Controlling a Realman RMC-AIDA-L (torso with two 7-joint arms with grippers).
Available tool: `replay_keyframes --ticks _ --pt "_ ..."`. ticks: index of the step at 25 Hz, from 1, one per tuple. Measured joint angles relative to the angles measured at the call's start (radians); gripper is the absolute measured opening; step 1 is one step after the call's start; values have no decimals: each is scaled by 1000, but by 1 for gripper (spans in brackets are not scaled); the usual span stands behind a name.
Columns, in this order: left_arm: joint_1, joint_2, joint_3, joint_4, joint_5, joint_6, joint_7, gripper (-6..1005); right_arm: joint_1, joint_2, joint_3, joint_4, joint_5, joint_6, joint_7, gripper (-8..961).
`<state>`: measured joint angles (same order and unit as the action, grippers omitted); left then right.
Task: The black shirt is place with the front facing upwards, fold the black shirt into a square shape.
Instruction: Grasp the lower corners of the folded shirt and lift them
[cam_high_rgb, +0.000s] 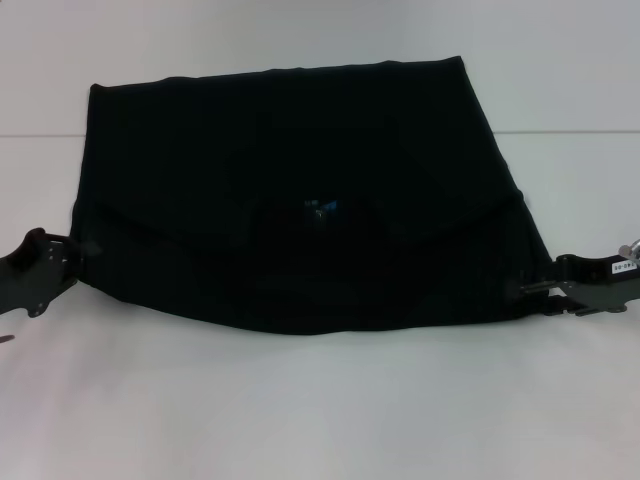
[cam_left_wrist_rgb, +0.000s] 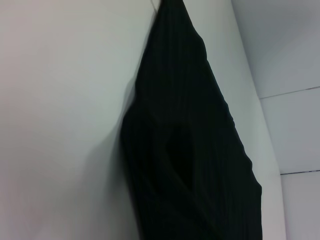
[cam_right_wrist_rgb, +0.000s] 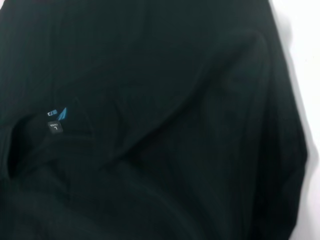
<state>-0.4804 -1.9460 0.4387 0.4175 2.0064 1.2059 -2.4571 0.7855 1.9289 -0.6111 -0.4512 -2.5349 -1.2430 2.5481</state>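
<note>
White table (cam_high_rgb: 320, 410) is seen as the only support surface; a thin seam line is visible across it at the far side, left and right of the cloth. The black shirt (cam_high_rgb: 300, 190) is laid directly on it, spread wide, far edge straight, near edge folded over and curved. A small blue neck label (cam_high_rgb: 320, 208) is seen near the middle of the fold. Bare table is shown on all sides of the shirt.

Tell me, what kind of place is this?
Probably a robot test room or lab, not a home. A plain white table holds only the black shirt, with the left gripper and right gripper at its sides.
</note>
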Motion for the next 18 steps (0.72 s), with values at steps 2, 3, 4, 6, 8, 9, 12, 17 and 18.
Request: replay_keyframes --ticks 2,3,4,6,8,9,12,17,18 --pt "0 -3 0 1 0 0 1 62 3 3 -1 3 0 5 -1 688" --pt "0 -3 0 1 0 1 1 62 4 5 -1 3 0 6 -1 687" --pt "0 -4 0 1 0 1 1 62 5 7 -1 3 0 7 -2 686" --pt "0 -4 0 1 0 1 1 62 6 8 0 3 2 12 -2 684" --pt "0 -4 -1 1 0 4 1 62 6 9 1 3 6 17 0 682" --pt "0 -4 -1 1 0 4 1 62 5 9 1 2 8 21 4 681" --pt "0 -4 -2 1 0 6 1 62 4 8 -4 -2 8 28 5 677" --pt "2 -4 -7 1 0 8 3 62 7 7 -7 -5 5 31 1 555" --pt "3 -4 -10 1 0 9 6 62 7 7 -8 -6 5 33 1 516"
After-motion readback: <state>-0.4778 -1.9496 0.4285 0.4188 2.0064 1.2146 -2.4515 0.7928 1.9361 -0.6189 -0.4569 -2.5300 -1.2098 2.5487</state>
